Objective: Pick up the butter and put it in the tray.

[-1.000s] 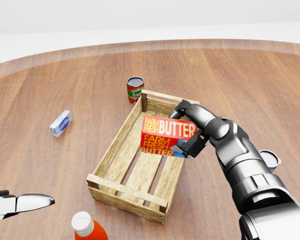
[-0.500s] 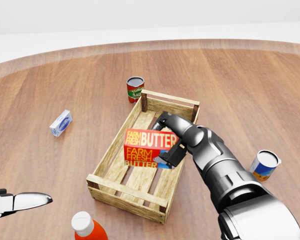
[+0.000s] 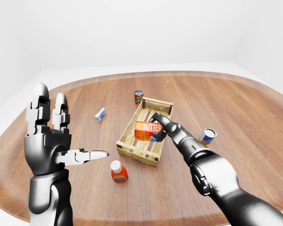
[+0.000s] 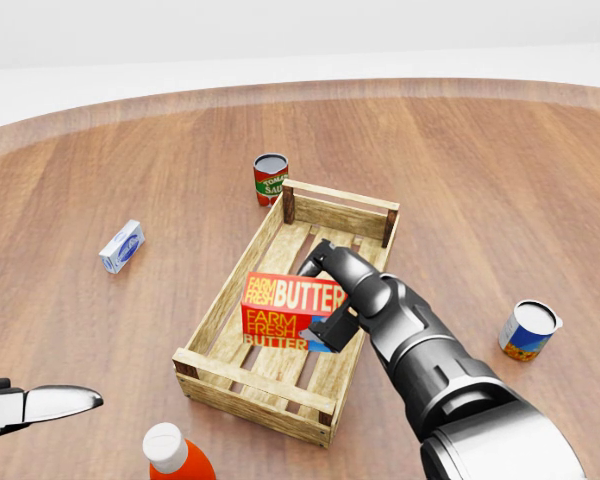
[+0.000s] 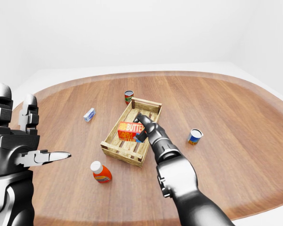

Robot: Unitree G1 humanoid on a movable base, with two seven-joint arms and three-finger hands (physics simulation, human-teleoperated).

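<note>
glossy silver-grey segmented arms, black-jointed three-finger left hand (image 3: pixel 49 136), darker right hand (image 4: pixel 332 290)

Butter (image 4: pixel 292 311) over tray (image 4: pixel 217 306) middle; can (image 4: pixel 270 179) above tray.

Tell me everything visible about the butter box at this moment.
The butter box is a rectangular carton, red and orange, with white and yellow "FARM FRESH BUTTER" lettering on two faces. It looks like printed cardboard, undamaged. The right hand grips its right end, fingers closed round it, holding it roughly level above the slatted floor of the wooden tray, within its walls. Whether it touches the slats cannot be told.
</note>
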